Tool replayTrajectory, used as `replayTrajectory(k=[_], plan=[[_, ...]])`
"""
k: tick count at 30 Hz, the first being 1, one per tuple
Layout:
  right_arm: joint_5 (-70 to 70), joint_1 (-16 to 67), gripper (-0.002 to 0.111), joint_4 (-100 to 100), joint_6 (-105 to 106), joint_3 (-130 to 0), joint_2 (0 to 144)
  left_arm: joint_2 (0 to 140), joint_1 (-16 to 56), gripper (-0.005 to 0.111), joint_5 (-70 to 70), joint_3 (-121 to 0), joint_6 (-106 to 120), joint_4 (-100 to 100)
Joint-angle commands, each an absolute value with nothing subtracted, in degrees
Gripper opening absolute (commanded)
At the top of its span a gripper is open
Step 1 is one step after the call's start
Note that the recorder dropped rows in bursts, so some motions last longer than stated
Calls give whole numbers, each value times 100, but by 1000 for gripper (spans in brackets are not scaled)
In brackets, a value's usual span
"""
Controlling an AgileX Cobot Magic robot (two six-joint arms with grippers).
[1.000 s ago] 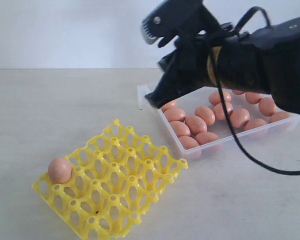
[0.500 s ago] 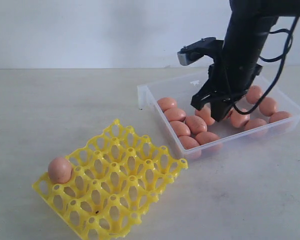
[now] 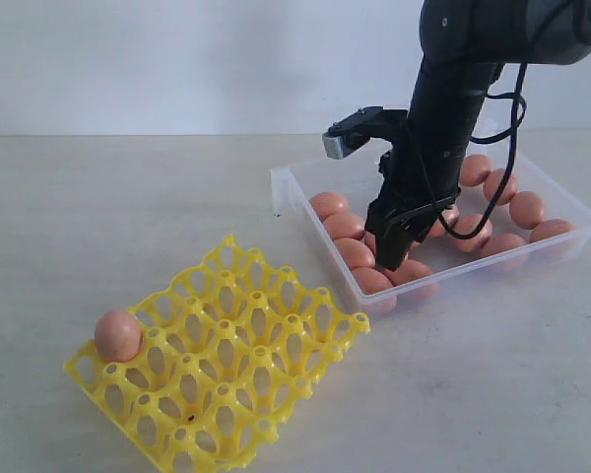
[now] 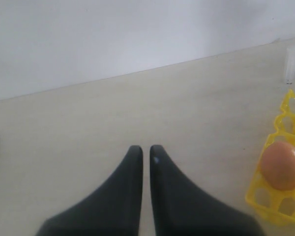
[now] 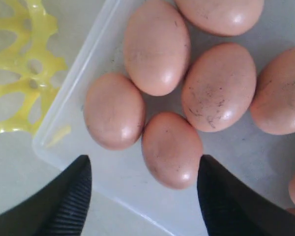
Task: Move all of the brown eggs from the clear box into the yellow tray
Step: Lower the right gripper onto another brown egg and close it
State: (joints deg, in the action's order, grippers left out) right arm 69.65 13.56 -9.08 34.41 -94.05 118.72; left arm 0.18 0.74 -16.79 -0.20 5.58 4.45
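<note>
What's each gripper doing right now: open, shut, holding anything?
Left gripper: shut, holding nothing.
Right gripper: open, holding nothing, over the brown eggs in the clear box.

I have the right arm [image 3: 443,108] reaching down into the clear box [image 3: 288,187], its jaws low among the brown eggs [image 3: 527,209] at the end nearest the yellow tray [image 3: 227,365]. The tray lies on the worktop [image 3: 108,217] near the box, with one egg [image 3: 117,335] in its left corner cup.
</note>
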Motion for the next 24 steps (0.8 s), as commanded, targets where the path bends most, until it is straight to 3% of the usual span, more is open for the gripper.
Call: replayTrajectory(k=[1, 24], plan=[[6996, 1311, 55, -475, 3517, -9444, 11968, 0, 118, 4, -1677, 0, 540, 434], [6062, 1311, 55, -395, 3420, -9444, 12763, 0, 118, 4, -1677, 0, 540, 434]])
